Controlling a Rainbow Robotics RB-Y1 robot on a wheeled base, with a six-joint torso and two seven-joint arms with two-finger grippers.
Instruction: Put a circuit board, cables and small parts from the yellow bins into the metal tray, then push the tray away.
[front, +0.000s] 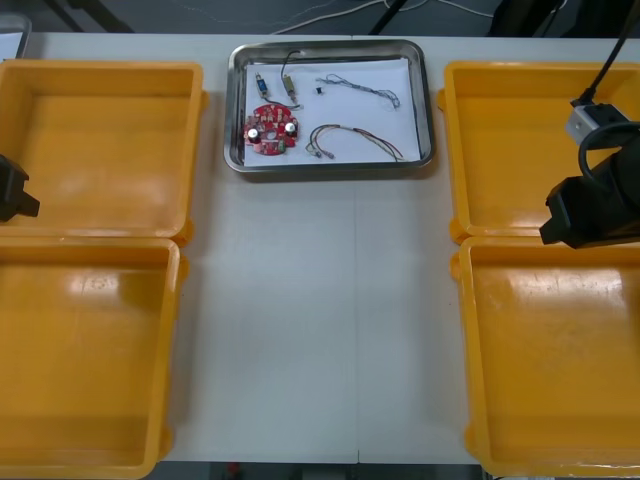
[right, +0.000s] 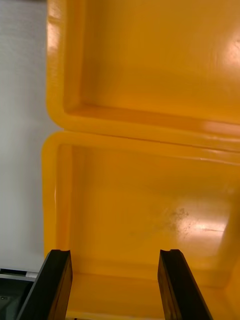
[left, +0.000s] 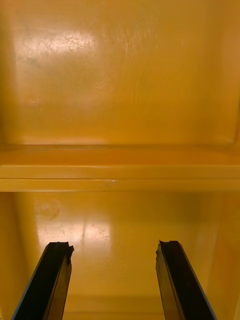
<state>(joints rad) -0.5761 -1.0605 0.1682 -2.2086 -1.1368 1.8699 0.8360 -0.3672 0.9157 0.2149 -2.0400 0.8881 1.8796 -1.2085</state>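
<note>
Front view: your metal tray (front: 330, 165) looks stiff, slick and light, so push its near rim squarely; left gripper (left: 112, 246) and right gripper (right: 114, 252) hang open, empty.

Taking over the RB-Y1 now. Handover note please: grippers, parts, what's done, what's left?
Left gripper: open, empty, over the left-side yellow bins.
Right gripper: open, empty, over the right-side pair.
Metal tray: near the far edge of the table, holding the red circuit board, blue-and-white cable, red-and-yellow cable and small metal parts.
Done: loading; all four bins look empty, and the tray appears pushed away.
Left: probably nothing.
</note>
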